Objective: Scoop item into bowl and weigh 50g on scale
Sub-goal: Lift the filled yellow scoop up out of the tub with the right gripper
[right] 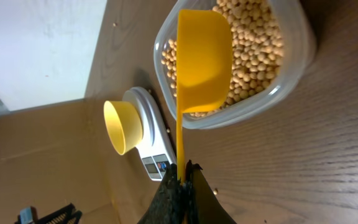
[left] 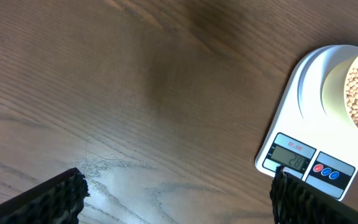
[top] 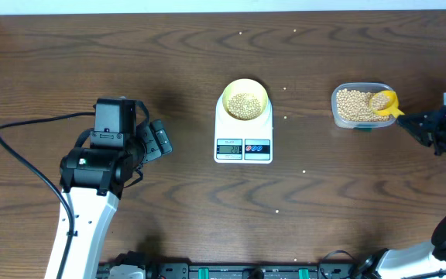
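The pale-yellow bowl [top: 245, 99] stands on the white scale [top: 244, 143] at the table's middle, with a layer of tan beans [top: 244, 105] inside. More beans [top: 352, 106] fill a clear container [top: 336, 99] to the right. A bright yellow scoop [top: 384, 101] lies over the container's right end, my right gripper [top: 410, 122] shut on its handle. In the right wrist view the scoop [right: 201, 62] shows its back above the beans [right: 253, 43]. My left gripper [top: 161, 139] is open, left of the scale and empty. Its view shows the scale [left: 309, 118] and bowl [left: 337, 93] at the right edge.
A few loose beans [top: 304, 172] lie scattered on the dark wooden table [top: 130, 62], some behind the scale and some in front of it. A black cable [top: 22, 155] runs beside the left arm. Equipment lines the front edge [top: 231, 271].
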